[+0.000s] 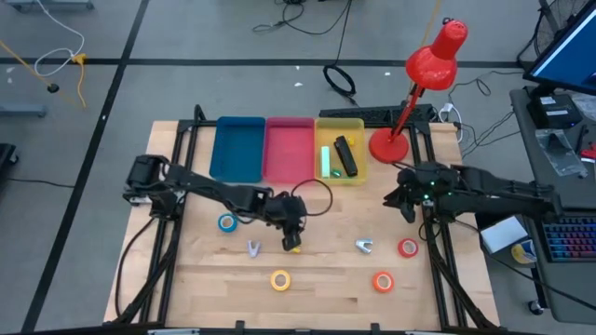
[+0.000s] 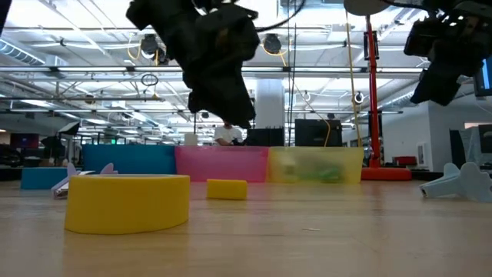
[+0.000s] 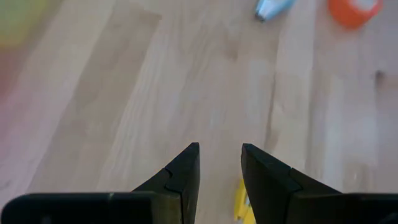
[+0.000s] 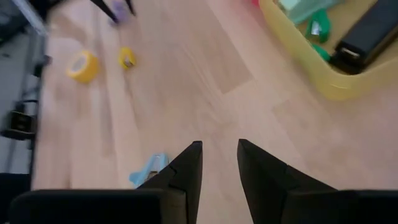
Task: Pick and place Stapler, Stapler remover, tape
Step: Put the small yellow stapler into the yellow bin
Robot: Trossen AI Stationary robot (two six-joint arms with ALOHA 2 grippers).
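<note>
My left gripper (image 1: 291, 234) (image 3: 219, 148) (image 1: 292, 244) hangs slightly open just above a small yellow tape roll (image 2: 227, 188), which lies flat on the table, partly under the fingers. Blue (image 1: 227, 221), yellow (image 1: 280, 279), orange-red (image 1: 383, 281) and red (image 1: 408, 247) tape rolls also lie flat on the wood. Two silvery staple removers (image 1: 253, 247) (image 1: 364, 246) rest between them. A black stapler (image 1: 345, 156) lies in the yellow bin (image 1: 361, 177). My right gripper (image 1: 407, 207) (image 4: 219, 144) is slightly open in the air near the table's right edge.
A blue bin (image 1: 237, 149) and a pink bin (image 1: 290, 149) stand beside the yellow one along the far edge. A red desk lamp (image 1: 389, 144) stands at the far right. A green object (image 1: 327, 160) lies in the yellow bin. Bare wood lies along the near edge.
</note>
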